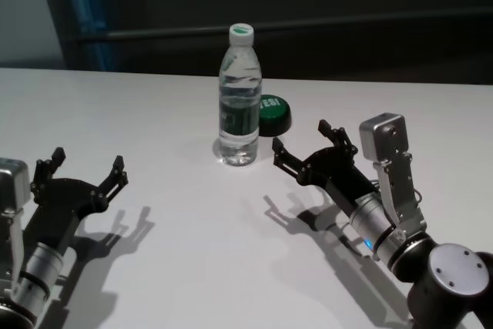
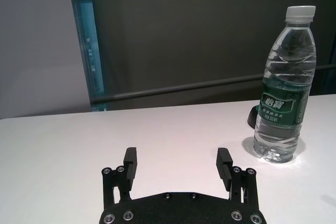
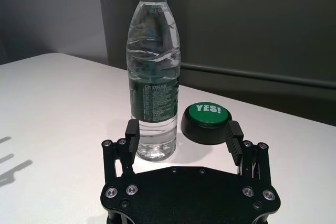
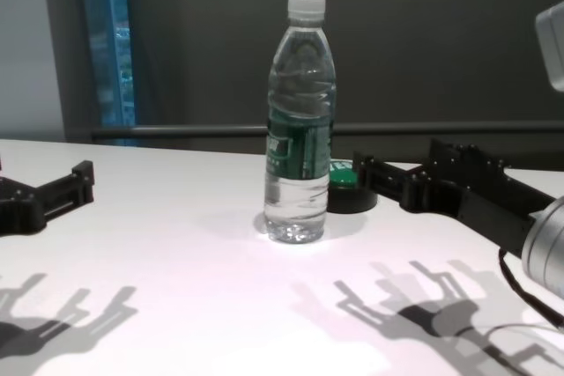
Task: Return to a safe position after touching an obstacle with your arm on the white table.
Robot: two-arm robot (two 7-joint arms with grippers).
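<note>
While I watch from my station, the scene reads as follows.

Obstacle: the water bottle [image 1: 239, 98] stands upright near the middle of the white table [image 1: 139, 113], cap on, with the green-topped button [image 1: 273, 113] just behind it on my right side.

Right gripper: the right gripper [image 1: 302, 143] hovers low over the table, pointed toward the bottle's base; its jaws are spread wide and hold nothing. From the right wrist view one fingertip [image 3: 132, 129] sits just beside the bottle, but I cannot tell whether it touches.

Left gripper: the left gripper [image 1: 86, 169] rests off to the left, well apart from the bottle, jaws also spread wide and empty.

Step in hand: I judge this as the contact-or-just-after stage, with the retreat not yet done.

Next move: I would draw the right arm straight back toward the body along its own line, keeping the fingers level, so nothing sweeps sideways.

Risk: a sideways drift could tip the tall bottle or press the button.
</note>
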